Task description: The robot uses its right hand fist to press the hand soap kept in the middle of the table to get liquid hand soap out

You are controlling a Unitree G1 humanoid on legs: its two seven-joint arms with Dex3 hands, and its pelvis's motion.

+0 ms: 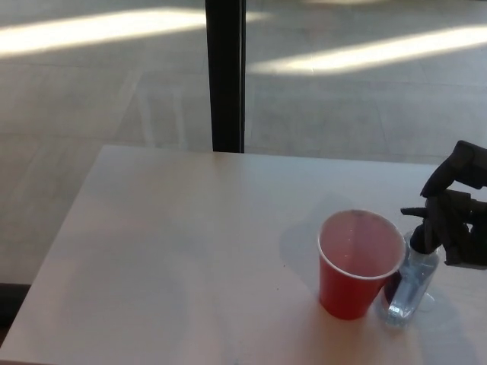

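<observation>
**Clear soap bottle at right edge, under the black hand**

Clear plastic, black pump on top: hand soap bottle upright near the table's right front, not mid-table. Touching or just beside its left flank, a red cup, open and upright, hiding part of the bottle's lower left. Behind the table, a dark vertical post and sunlit floor. Right hand at the picture's right edge, fingers curled in, gripping nothing, lying over the pump head; contact not clear.

light: sunlit streaks on floor | table dim | focus: soft
</observation>
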